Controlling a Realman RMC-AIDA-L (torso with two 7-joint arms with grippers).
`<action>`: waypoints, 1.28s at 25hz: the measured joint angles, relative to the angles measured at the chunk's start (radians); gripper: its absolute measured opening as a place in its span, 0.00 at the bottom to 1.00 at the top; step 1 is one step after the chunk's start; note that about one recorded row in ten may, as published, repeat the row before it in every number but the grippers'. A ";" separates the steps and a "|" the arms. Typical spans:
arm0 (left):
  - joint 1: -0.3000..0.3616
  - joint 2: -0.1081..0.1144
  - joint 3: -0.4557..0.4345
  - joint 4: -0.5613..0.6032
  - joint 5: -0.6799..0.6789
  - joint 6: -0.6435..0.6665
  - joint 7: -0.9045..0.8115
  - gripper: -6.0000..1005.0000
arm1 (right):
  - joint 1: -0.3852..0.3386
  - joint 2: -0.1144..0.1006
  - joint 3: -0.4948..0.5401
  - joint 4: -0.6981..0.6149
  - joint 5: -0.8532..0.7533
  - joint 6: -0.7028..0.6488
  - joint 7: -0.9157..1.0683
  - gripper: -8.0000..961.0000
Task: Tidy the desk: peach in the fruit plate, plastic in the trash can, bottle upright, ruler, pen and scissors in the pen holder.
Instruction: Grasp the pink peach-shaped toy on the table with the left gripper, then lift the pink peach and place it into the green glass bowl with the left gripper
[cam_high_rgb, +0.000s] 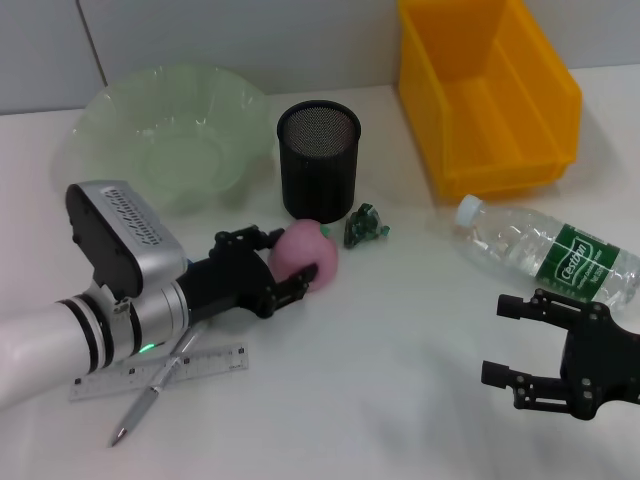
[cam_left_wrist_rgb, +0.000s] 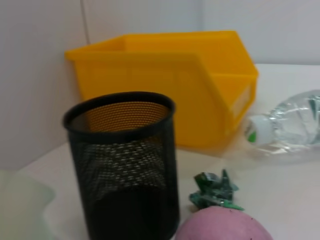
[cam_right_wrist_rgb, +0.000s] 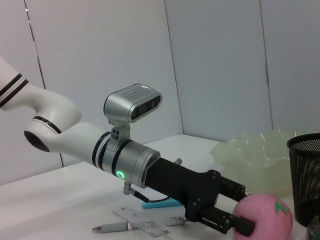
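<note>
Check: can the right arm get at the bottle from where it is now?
Probably yes. The right gripper hangs open just in front of the bottle, which lies on its side, and nothing sits between them. The left gripper is off at the peach.

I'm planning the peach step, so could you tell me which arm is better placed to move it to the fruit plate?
Left. The left hand is already around the peach, close to the fruit plate. The right hand hangs open beside the lying bottle.

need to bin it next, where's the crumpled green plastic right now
In the head view the crumpled green plastic lies on the table centre, just right of the peach and beside the mesh pen holder.
</note>
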 joint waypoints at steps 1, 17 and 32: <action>-0.002 0.001 0.000 0.000 0.013 0.004 -0.006 0.71 | 0.000 0.000 0.000 0.000 0.000 0.000 0.000 0.86; 0.062 0.011 -0.182 0.161 0.016 0.299 -0.079 0.37 | -0.003 0.001 0.003 -0.002 0.000 0.001 0.000 0.86; -0.010 0.008 -0.539 0.149 0.013 0.054 0.026 0.30 | -0.001 0.001 0.000 -0.001 0.000 0.002 0.001 0.86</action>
